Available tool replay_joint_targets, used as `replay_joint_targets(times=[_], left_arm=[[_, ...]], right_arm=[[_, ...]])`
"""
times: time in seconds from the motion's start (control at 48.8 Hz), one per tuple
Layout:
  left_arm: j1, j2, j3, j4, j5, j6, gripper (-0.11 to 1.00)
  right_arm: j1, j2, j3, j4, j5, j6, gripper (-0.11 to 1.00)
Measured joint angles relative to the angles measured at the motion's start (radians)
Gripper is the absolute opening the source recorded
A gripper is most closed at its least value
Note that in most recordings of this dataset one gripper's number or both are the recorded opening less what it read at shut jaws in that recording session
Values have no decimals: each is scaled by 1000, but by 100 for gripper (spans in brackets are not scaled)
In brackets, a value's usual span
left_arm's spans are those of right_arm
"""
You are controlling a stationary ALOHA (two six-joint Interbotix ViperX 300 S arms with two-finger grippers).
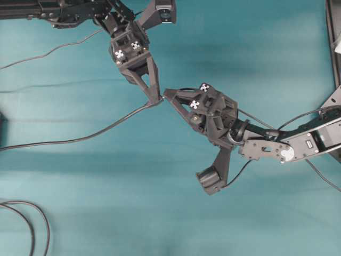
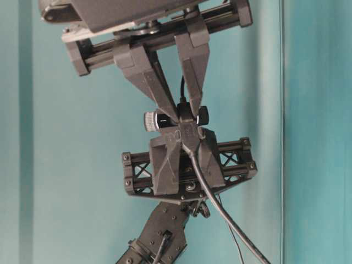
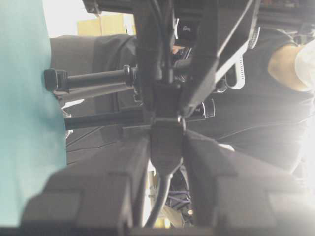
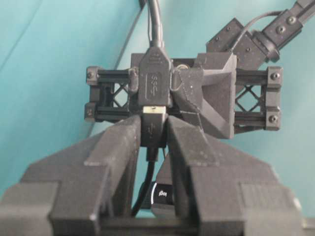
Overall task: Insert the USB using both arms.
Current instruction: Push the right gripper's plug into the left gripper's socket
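Note:
In the right wrist view my right gripper [image 4: 153, 120] is shut on the USB [image 4: 153, 132], a short dark plug body with a silver tip. The tip sits at the mouth of the wider dark socket [image 4: 153, 81], and only a narrow silver band [image 4: 153, 109] shows between them. In the left wrist view my left gripper [image 3: 166, 135] is shut on that socket [image 3: 166, 147], whose cable hangs down between the fingers. From overhead the left gripper [image 1: 156, 98] and the right gripper [image 1: 167, 94] meet tip to tip above mid-table. At table level the right gripper [image 2: 184, 118] is above the left gripper [image 2: 186, 137].
The socket's grey cable [image 1: 80, 138] trails left across the teal table. Cable loops [image 1: 32, 224] lie at the bottom left and a thin cable [image 1: 53, 50] at the top left. A wrist webcam [image 4: 162, 194] shows behind the grippers. Dark equipment [image 1: 333, 42] lines the right edge.

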Motion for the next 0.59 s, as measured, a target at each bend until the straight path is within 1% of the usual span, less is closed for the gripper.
replay_joint_targets(times=[0.594], left_arm=[[-2, 0, 0, 2, 3, -2, 22]], right_arm=[[0, 17, -17, -2, -5, 2, 21]])
